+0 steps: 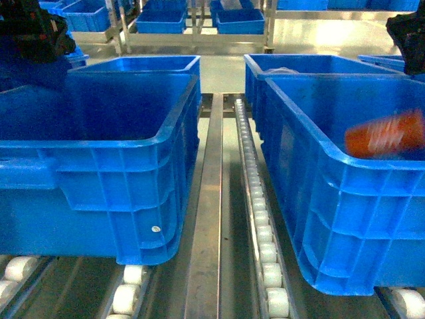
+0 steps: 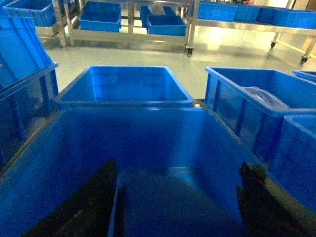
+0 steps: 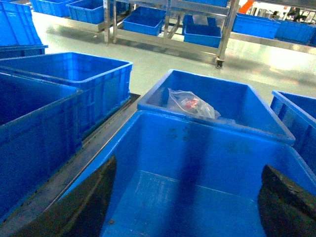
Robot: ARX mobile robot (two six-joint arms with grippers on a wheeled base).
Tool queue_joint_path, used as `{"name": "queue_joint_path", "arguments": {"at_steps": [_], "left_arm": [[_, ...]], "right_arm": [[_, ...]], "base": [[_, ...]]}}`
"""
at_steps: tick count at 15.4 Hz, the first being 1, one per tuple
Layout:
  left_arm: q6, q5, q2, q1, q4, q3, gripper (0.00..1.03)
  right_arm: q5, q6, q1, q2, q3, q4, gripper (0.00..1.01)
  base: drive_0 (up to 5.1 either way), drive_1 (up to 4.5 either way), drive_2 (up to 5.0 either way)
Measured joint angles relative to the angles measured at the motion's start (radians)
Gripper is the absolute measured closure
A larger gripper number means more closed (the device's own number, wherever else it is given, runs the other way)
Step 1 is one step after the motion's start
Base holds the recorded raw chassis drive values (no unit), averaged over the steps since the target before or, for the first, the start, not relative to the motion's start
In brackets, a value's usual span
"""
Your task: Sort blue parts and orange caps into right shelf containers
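The blue crates sit on a metal rack with rows of small white rollers (image 1: pixel 264 234) and a flat steel rail (image 1: pixel 209 219) running down the middle. The floor (image 3: pixel 163 61) behind is pale green and shiny. Far back stand metal shelves on wheels (image 3: pixel 224 29) with more blue crates on them.

The left gripper (image 2: pixel 180 202) shows only as two dark fingers at the bottom of its wrist view, spread wide apart with a blue part between them. The right gripper (image 3: pixel 185 207) shows as two dark fingers far apart and holding nothing. In the head view both arms are just dark shapes in the top corners.

An orange cap (image 1: pixel 385 135) is a blurry smear over the front right crate (image 1: pixel 345 219), near its right side. Its shape is hard to make out.

The front left crate (image 1: pixel 119 199) shows a large blue part in its opening in the left wrist view. The crate behind it (image 2: pixel 123 84) looks bare. The crate behind the front right one (image 3: pixel 232 98) holds a clear plastic bag (image 3: pixel 192 103) with something red inside.
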Motion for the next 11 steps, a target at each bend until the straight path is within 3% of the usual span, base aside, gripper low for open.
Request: {"name": "queue_joint_path", "arguments": {"at_steps": [1, 2, 4, 5, 6, 9, 11], "left_arm": [[0.002, 0.01, -0.011, 0.006, -0.011, -0.013, 0.13], [0.011, -0.011, -0.035, 0.008, -0.018, -0.031, 0.03], [0.012, -0.016, -0.055, 0.009, -0.015, -0.039, 0.05], [0.019, -0.075, -0.056, 0.014, 0.06, -0.068, 0.13], [0.02, -0.129, -0.114, 0.018, 0.109, -0.167, 0.28], [0.02, -0.136, -0.291, 0.023, 0.166, -0.41, 0.74], [0.02, -0.136, -0.36, 0.021, 0.169, -0.491, 0.94]], "right_arm": [[0.016, -0.002, 0.001, -0.003, 0.002, -0.042, 0.01], [0.02, -0.003, 0.001, -0.004, 0.002, -0.064, 0.04], [0.023, -0.005, 0.001, -0.008, 0.002, -0.06, 0.03], [0.132, 0.042, 0.012, -0.023, -0.04, 0.042, 0.15], [0.168, 0.08, 0.01, -0.088, -0.136, 0.082, 0.3], [0.158, 0.108, -0.023, -0.257, -0.37, 0.132, 0.75], [0.103, 0.109, -0.062, -0.332, -0.447, 0.134, 0.96]], "base": [[0.0, 0.0, 0.0], [0.0, 0.0, 0.0], [0.0, 0.0, 0.0], [0.0, 0.0, 0.0], [0.0, 0.0, 0.0], [0.0, 0.0, 0.0], [0.0, 0.0, 0.0]]}}
